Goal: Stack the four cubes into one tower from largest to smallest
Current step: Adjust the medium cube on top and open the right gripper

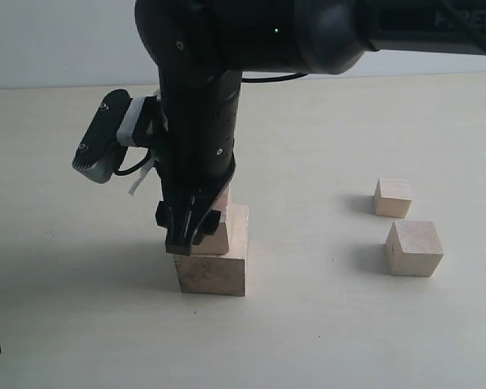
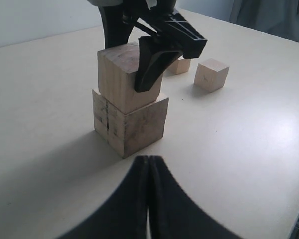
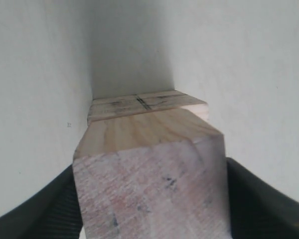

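Gripper (image 1: pixel 193 235) clamping second cube (image 2: pixel 117 74) atop largest (image 1: pixel 213 274), third cube (image 1: pixel 414 248), smallest cube (image 1: pixel 393 198) aside

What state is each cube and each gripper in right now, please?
biggest cube: on the table, bottom of the stack.
second cube: resting off-centre on the biggest cube, gripped.
third cube: loose on the table, unstacked.
smallest cube: loose on the table, unstacked.
right gripper: shut on the second cube.
left gripper: shut, empty.
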`<control>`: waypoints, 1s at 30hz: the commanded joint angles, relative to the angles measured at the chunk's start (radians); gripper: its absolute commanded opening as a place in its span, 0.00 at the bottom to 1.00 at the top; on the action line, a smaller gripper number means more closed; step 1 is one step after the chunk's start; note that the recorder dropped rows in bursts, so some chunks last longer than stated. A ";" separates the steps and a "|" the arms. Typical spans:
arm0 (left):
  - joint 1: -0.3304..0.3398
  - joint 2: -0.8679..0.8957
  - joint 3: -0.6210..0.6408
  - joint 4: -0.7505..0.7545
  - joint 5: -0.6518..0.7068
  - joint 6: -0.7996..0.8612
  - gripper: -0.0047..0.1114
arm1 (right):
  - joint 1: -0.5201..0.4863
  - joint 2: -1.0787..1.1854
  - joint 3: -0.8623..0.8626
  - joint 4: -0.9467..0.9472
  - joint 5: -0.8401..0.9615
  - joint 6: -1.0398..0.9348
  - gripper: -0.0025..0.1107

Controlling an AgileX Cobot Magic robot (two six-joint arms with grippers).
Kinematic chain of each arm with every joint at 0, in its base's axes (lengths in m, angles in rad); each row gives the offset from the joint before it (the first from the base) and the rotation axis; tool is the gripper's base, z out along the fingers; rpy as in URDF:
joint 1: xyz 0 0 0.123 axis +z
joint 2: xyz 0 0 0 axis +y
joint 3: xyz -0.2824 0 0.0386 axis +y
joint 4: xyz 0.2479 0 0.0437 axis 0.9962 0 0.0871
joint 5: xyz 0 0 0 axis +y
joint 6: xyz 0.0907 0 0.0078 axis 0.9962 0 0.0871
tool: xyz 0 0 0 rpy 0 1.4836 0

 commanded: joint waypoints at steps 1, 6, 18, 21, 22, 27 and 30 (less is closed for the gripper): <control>0.002 -0.007 0.000 -0.004 -0.003 0.001 0.04 | 0.001 0.010 -0.002 -0.008 0.008 0.003 0.16; 0.002 -0.007 0.000 -0.004 -0.003 0.001 0.04 | 0.001 0.008 -0.002 -0.008 0.038 0.014 0.44; 0.002 -0.007 0.000 -0.004 -0.003 0.001 0.04 | 0.001 -0.024 -0.002 -0.008 0.048 0.061 0.75; 0.002 -0.007 0.000 -0.004 -0.003 0.001 0.04 | 0.001 -0.038 -0.002 -0.008 0.063 0.055 0.75; 0.002 -0.007 0.000 -0.004 -0.003 0.001 0.04 | 0.001 -0.048 -0.002 -0.008 0.071 0.050 0.75; 0.002 -0.007 0.000 -0.004 -0.003 0.001 0.04 | 0.001 -0.059 -0.002 -0.008 0.090 0.021 0.75; 0.002 -0.007 0.000 -0.004 -0.003 0.001 0.04 | 0.001 -0.059 -0.002 -0.016 0.092 -0.014 0.75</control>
